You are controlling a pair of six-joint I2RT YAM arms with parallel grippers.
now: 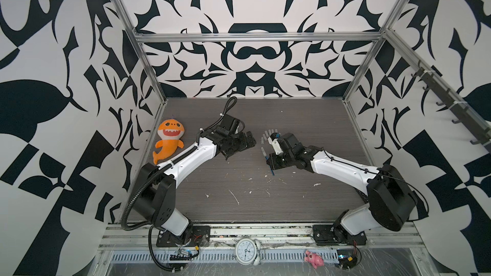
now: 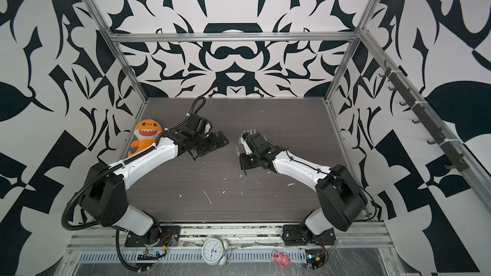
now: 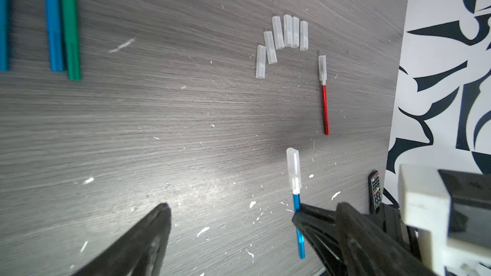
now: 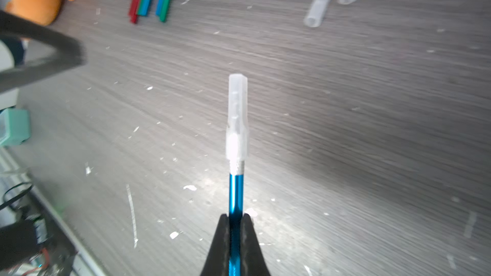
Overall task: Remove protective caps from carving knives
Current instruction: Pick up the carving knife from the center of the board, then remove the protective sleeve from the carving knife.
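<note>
The right jaws grip the blue knife and the left jaws stand open, so a hard pull on its cap could slide the smooth handle out.

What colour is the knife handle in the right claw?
Blue knife handle; clearest in the right wrist view.

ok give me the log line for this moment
right gripper: shut on blue knife, cap on | left gripper: open, empty | table: six loose caps, red knife capped
</note>
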